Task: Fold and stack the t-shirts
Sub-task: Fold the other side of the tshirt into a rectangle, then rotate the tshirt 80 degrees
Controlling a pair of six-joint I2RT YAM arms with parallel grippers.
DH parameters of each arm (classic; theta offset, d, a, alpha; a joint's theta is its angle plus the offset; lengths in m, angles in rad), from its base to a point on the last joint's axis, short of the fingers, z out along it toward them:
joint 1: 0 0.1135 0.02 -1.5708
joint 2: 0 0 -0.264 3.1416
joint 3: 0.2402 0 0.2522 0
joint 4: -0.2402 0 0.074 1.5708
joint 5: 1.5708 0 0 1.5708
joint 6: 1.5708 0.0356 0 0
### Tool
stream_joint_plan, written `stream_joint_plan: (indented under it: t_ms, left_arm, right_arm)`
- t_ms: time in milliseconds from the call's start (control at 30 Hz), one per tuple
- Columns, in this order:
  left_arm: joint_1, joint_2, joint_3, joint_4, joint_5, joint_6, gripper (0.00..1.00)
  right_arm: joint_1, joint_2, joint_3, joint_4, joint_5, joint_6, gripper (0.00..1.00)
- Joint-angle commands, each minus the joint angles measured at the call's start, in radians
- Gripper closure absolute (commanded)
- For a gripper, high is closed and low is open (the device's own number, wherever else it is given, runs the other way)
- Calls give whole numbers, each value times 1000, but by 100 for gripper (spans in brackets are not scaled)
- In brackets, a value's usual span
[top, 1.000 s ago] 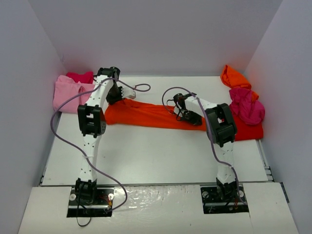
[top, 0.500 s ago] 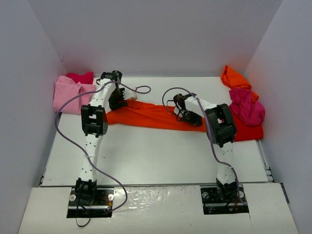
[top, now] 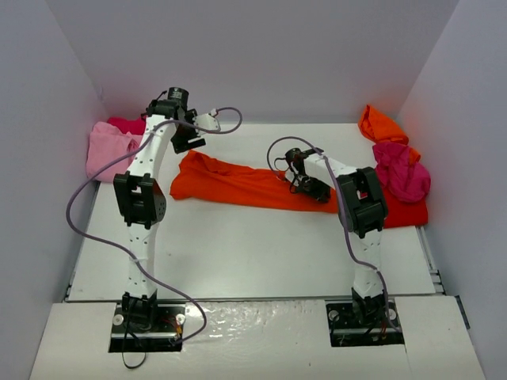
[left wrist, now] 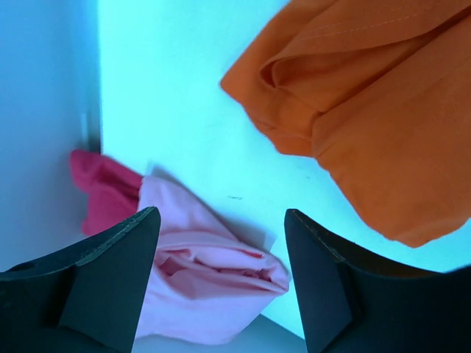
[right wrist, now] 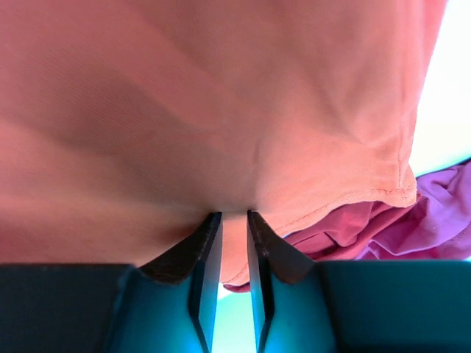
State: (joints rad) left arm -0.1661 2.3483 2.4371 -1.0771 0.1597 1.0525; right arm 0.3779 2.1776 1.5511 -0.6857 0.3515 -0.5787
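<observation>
Top external view: the orange-red t-shirt (top: pixel 245 186) lies in a long band across the middle of the desk (top: pixel 253 245). It runs from centre-left to centre-right of the frame and is already folded lengthwise.

The right end effector (top: pixel 307 187) sits low on the band's right part. In the right wrist view its fingers are pressed almost together with this cloth lying beneath them.

The left end effector (top: pixel 187 141) hangs raised at upper left, above and beyond the shirt's left end. The left wrist view shows its fingers spread wide with nothing between them, which looks like readiness to take a new hold.

Counted, there seem to be six shirts:
- **Centre:** the orange-red one.
- **Upper left corner:** a light pink t-shirt (top: pixel 107 150), with a darker pink-red t-shirt (top: pixel 127 124) behind it.
- **Right side:** an orange t-shirt (top: pixel 380 125), a magenta t-shirt (top: pixel 400 176) and, partly under it, a red t-shirt (top: pixel 405 214).

I cannot be sure the red one is separate from the centre band. The side heaps appear to be waiting, since none of them shows a tidy fold.

There are two arms and two end effectors.
</observation>
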Motion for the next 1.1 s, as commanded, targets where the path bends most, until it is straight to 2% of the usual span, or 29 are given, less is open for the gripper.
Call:
stream_joint_plan:
  t_ms: [0,367,600,767,833,933,967,1067]
  left_arm:
    - [-29,-137,27,7,18,-30,34]
    - [-112,-153,-51,13,4,-86,35]
    - [-160,-154,-75,12,24,-146,36]
    - [-179,-199,-193,-7,41,-157,44]
    - [-180,-221,-262,-2,46,-163,60]
    - [-181,-248,-365,24,49,-183,92]
    - [-181,-255,-391,34,49,-186,98]
    - [-175,-286,-475,89,33,-206,100]
  right_arm:
    - [-14,-76,-22,32,-105,25,81]
    - [-81,-160,-24,38,-80,-10,74]
    - [-152,-219,-10,41,-59,-43,75]
    - [-177,-242,0,46,-97,-56,78]
    - [-177,-223,23,50,-105,-63,81]
    - [-177,-158,79,54,-109,-73,96]
    - [-177,-138,99,54,-105,-75,100]
    - [-178,-85,180,51,-85,-82,100]
